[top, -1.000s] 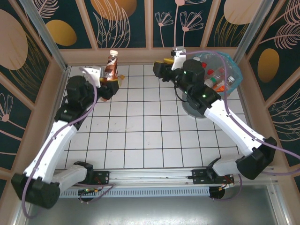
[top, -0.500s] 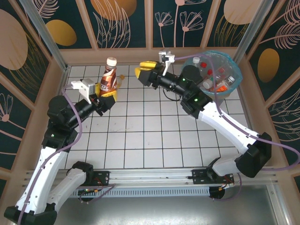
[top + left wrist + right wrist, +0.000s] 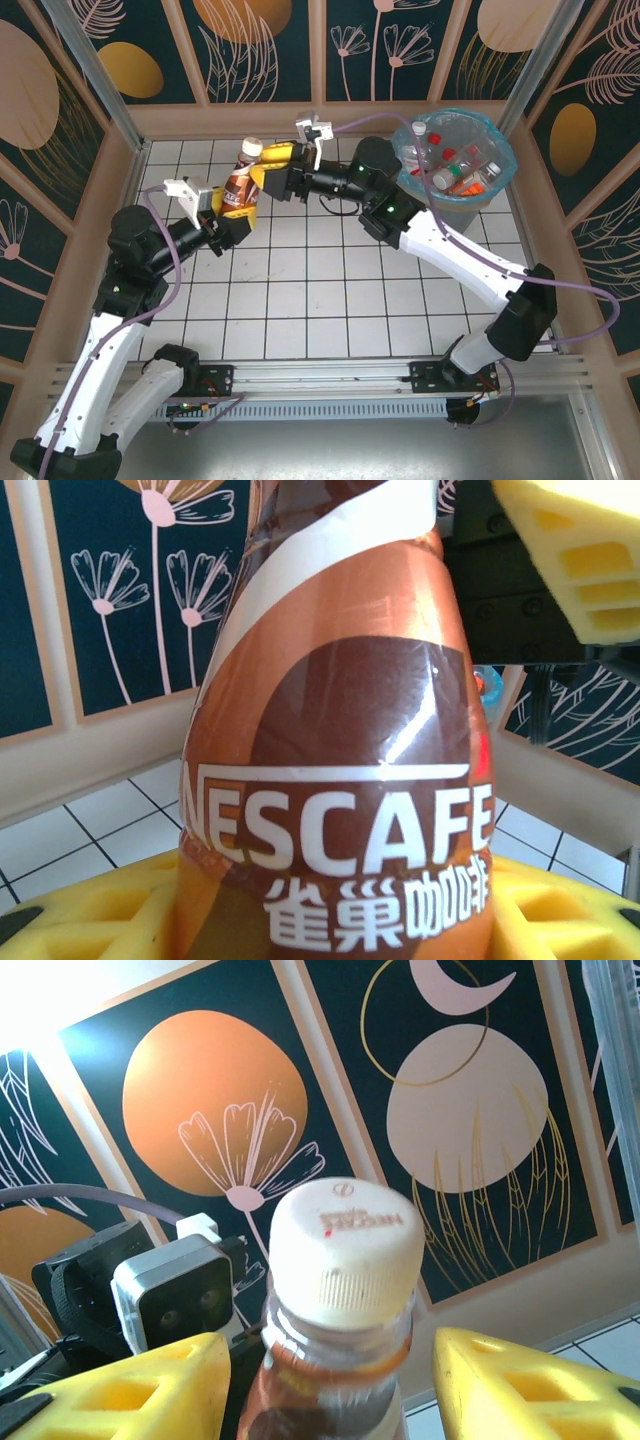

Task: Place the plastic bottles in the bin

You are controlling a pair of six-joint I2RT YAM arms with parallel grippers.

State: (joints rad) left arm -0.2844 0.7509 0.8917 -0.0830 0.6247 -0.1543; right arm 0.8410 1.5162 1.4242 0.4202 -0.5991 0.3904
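Note:
A brown coffee bottle (image 3: 239,183) with a white cap (image 3: 345,1245) is held upright above the back left of the table, with my left gripper (image 3: 231,207) shut on its lower body. In the left wrist view its brown label (image 3: 335,760) fills the middle, above the yellow fingers (image 3: 95,910). My right gripper (image 3: 264,170) is open, and its yellow fingers (image 3: 130,1390) stand either side of the bottle's neck with gaps on both sides. The round bin (image 3: 500,185) with its light-blue bag stands at the back right and holds several bottles (image 3: 455,165).
The white tiled table (image 3: 330,290) is ringed by low beige walls (image 3: 140,120) and patterned panels. My right arm (image 3: 440,240) stretches from the near right across to the back left, passing close by the bin. The left wrist camera (image 3: 170,1295) sits just left of the bottle.
My right gripper has swung left from the bin to the bottle's neck, still open. The left arm pulled back, then brought the bottle slightly right towards it.

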